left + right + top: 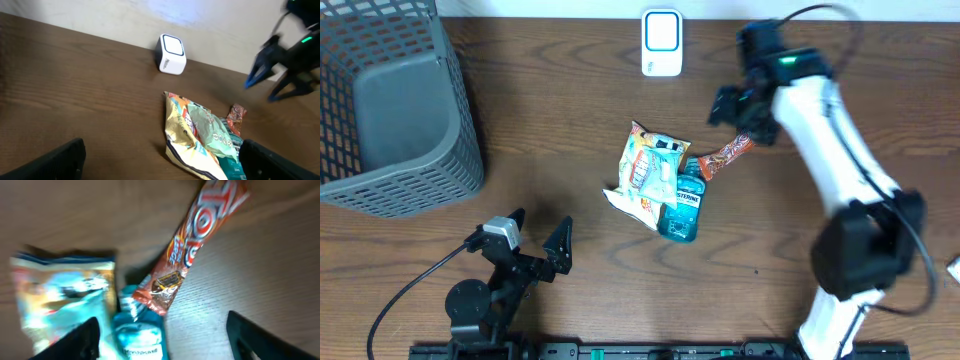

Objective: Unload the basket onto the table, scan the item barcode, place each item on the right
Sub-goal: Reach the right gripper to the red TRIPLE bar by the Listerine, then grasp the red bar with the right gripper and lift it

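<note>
Three items lie together mid-table: a crinkled snack bag (648,172), a teal mouthwash bottle (682,206) and an orange-red candy bar (726,154). The white scanner (661,42) stands at the far edge. My right gripper (738,118) hovers open over the candy bar's far end. In the right wrist view the candy bar (196,240) runs diagonally ahead of the right gripper (165,340), the bottle (140,337) sits between the fingers, and the bag (60,292) lies to the left. My left gripper (540,238) stands open near the front edge, away from the items.
A grey mesh basket (390,110) fills the far left corner. In the left wrist view the scanner (171,54) stands beyond the bag (192,135), with the right arm's gripper (277,62) at the upper right. Bare wood lies between basket and items.
</note>
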`<control>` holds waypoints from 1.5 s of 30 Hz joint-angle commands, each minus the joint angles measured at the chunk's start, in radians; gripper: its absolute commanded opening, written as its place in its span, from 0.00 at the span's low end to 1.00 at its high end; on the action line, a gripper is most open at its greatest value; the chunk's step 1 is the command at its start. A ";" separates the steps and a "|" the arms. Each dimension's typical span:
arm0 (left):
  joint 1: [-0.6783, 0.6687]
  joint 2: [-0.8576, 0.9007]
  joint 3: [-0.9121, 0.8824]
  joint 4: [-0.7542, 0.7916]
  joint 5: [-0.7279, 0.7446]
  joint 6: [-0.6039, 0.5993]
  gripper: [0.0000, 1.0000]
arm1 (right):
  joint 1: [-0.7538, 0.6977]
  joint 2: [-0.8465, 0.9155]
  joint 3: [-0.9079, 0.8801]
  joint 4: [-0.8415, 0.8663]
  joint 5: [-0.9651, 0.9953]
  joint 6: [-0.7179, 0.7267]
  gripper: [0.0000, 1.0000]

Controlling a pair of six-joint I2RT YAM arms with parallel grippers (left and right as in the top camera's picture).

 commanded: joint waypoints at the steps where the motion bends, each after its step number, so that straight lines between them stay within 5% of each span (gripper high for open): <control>1: -0.003 -0.006 0.010 0.000 -0.005 0.013 0.98 | 0.053 0.052 -0.008 -0.006 0.131 0.114 0.69; 8: -0.003 -0.006 0.010 0.000 -0.005 0.013 0.98 | 0.116 0.148 -0.008 -0.004 0.287 0.217 0.66; 23: -0.003 -0.006 0.010 0.000 -0.005 0.013 0.98 | 0.103 0.272 -0.008 0.071 0.293 0.234 0.58; 26: -0.003 -0.006 0.010 0.000 -0.005 0.013 0.98 | 0.102 0.300 -0.008 0.060 0.288 0.234 0.49; 30: -0.003 -0.006 0.010 0.000 -0.005 0.013 0.98 | 0.098 0.317 -0.008 0.040 0.282 0.234 0.21; 35: -0.003 -0.006 0.010 0.000 -0.005 0.013 0.98 | 0.096 0.306 -0.001 0.003 0.250 0.222 0.02; 45: -0.003 -0.006 0.010 0.000 -0.005 0.013 0.98 | -0.012 0.176 0.192 -0.274 -0.048 0.214 0.02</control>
